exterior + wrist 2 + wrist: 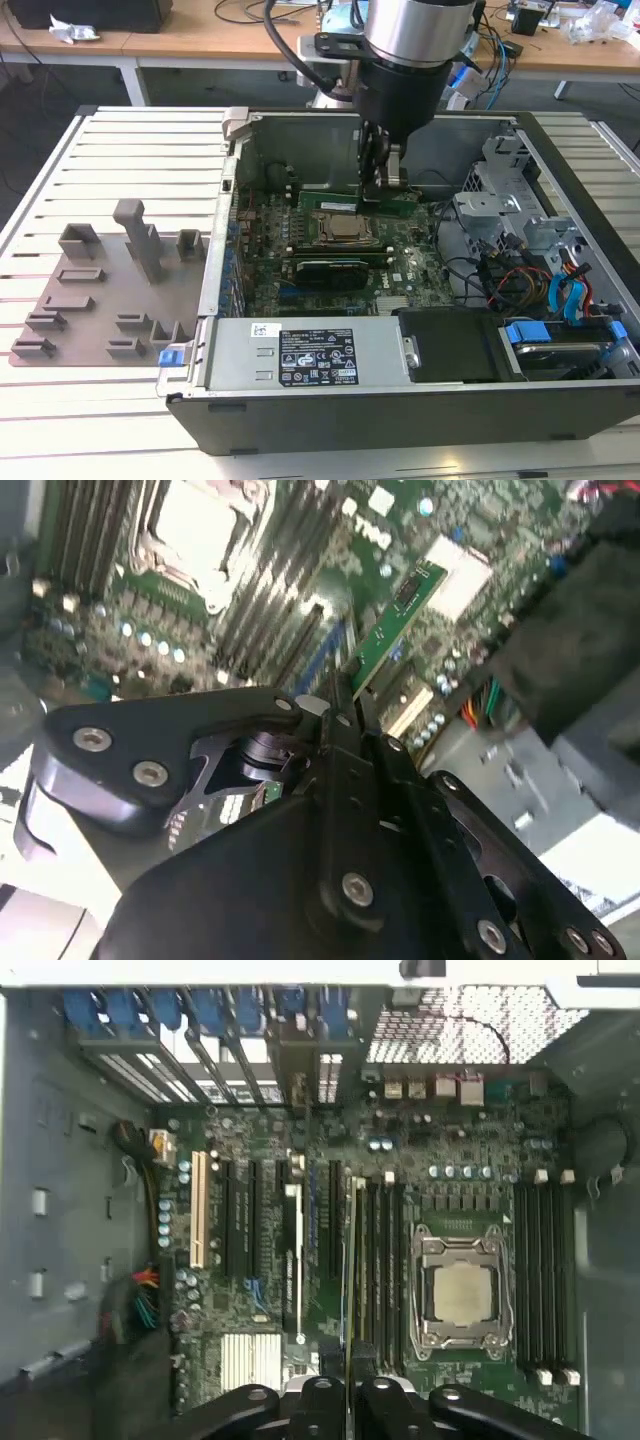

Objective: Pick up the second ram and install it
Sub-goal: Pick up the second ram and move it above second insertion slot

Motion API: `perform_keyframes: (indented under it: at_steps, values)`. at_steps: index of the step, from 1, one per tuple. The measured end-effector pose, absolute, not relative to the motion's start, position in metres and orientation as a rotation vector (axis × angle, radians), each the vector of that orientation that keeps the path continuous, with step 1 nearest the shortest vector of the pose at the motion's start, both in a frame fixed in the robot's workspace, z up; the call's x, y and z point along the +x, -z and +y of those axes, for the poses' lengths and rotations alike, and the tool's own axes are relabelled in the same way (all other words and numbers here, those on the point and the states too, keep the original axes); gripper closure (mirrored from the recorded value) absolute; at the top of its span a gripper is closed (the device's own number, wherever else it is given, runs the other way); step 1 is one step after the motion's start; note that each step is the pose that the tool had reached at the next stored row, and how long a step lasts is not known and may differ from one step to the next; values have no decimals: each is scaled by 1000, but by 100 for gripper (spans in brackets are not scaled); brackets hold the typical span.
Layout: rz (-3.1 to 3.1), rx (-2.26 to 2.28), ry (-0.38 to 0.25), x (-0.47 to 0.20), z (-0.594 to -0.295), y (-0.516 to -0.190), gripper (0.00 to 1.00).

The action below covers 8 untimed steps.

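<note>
- You will find the gripper (383, 185) lowered inside the open computer case (400, 415), its fingers (372, 742) clamped on the second ram (335, 199).
- In the second wrist view the gripper (345, 695) grips the green stick (395, 620) near its middle; the rest juts out on both sides over the motherboard (300, 570).
- In the first wrist view the second ram (350, 1260) is edge-on, running in line with the long black slots (385, 1260) just beside the processor socket (460, 1295). The gripper (347, 1385) sits near its middle. You cannot tell whether the stick is seated.
- Surface: the case lies open side up on a slatted metal table (120, 420). A grey fixture plate (100, 300) with upright holders rests on the slats at the exterior view's left, just beside the case.
- Room: wooden desks (200, 40) carrying loose cables (490, 60) stand behind the table.
</note>
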<state>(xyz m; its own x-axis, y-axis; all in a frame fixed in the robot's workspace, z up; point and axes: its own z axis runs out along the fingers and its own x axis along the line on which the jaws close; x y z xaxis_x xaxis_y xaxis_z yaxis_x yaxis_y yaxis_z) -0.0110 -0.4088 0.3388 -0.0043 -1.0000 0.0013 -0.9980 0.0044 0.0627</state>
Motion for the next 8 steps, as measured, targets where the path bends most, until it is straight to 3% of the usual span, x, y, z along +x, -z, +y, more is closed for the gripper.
perform_keyframes:
  at_steps: [3,8]
  values:
    - [-2195,2226,121,-4,-405,-331,86]
    - [-2137,2281,122,-3,-390,-309,86]
